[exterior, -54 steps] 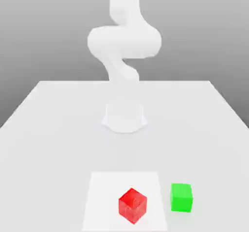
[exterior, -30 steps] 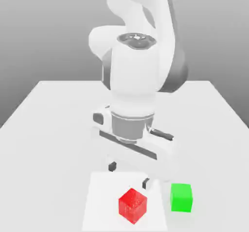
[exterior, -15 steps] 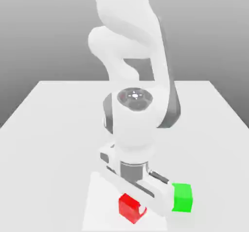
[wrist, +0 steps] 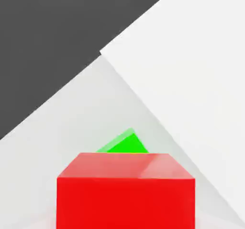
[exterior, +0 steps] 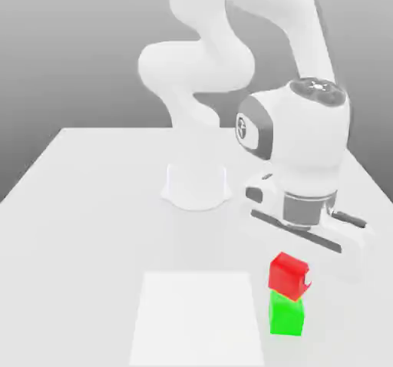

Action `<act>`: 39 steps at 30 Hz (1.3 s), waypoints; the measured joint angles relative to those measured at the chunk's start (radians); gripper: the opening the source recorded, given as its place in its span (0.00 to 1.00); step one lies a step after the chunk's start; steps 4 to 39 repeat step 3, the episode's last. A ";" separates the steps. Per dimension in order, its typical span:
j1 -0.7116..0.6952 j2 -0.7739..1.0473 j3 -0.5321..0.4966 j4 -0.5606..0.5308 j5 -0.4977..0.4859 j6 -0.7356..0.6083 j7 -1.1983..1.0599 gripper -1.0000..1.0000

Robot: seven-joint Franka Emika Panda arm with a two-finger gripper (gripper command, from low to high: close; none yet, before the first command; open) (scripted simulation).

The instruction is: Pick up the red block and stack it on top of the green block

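Clamped around the small glossy red cube (exterior: pixel 288 274), the white arm's two-finger claw (exterior: pixel 292 276) holds it directly over the small bright green cube (exterior: pixel 286 315), right of the pale square mat (exterior: pixel 196 315) in the exterior view. Whether the cubes touch is hard to tell there. From the hand camera, red cube (wrist: pixel 125 190) covers most of green cube (wrist: pixel 122 144); just a sliver peeks past its far edge.
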 joint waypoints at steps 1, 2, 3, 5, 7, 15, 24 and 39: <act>0.000 0.000 0.000 0.000 0.000 0.000 0.000 1.00; 0.000 0.000 0.000 0.000 0.000 0.000 0.000 1.00; 0.000 0.000 0.000 0.000 0.000 0.000 0.000 1.00; 0.000 0.000 0.000 0.000 0.000 0.000 0.000 1.00; 0.000 0.000 0.000 0.000 0.000 0.000 0.000 1.00; 0.000 0.000 0.000 0.000 0.000 0.000 0.000 1.00; 0.000 0.000 0.000 0.000 0.000 0.000 0.000 1.00; 0.000 0.000 0.000 0.000 0.000 0.000 0.000 1.00</act>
